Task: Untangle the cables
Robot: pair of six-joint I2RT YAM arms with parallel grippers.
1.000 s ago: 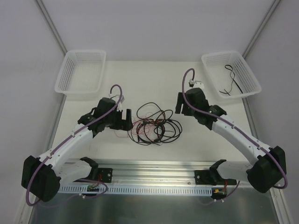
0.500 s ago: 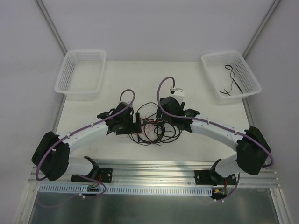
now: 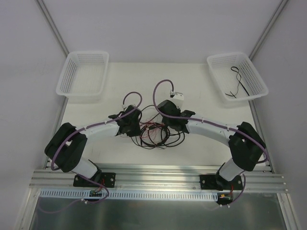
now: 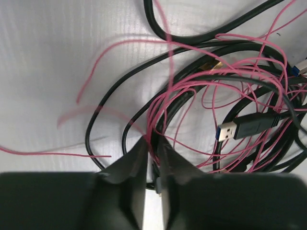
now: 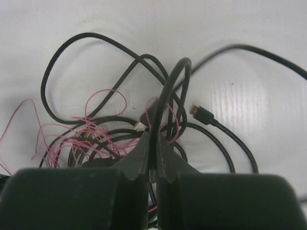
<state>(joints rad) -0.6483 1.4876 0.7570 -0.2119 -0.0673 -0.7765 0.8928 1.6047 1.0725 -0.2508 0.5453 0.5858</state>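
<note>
Both arms bend in over the cables (image 3: 165, 136), which lie as one knotted bundle on the white table (image 3: 158, 76). The left gripper (image 4: 152, 141), at the bundle's left edge, has its jaws drawn narrow on the pink wires (image 4: 169, 57). Whether a black strand is caught with them cannot be told from the blurred wrist view. The right gripper (image 5: 152, 139), at the bundle's far right edge, pinches a single black cord (image 5: 168, 86) that arches up out of the heap. A USB plug (image 4: 242, 128) and a smaller plug (image 5: 200, 113) lie free among the loops. Right of the bundle, the right basket (image 3: 230, 54) holds one loose black cable (image 3: 237, 85); the left basket (image 3: 86, 53) shows nothing inside. One cable thus appears sorted, while the pink and black strands in the bundle are interlaced and remain to be separated.
</note>
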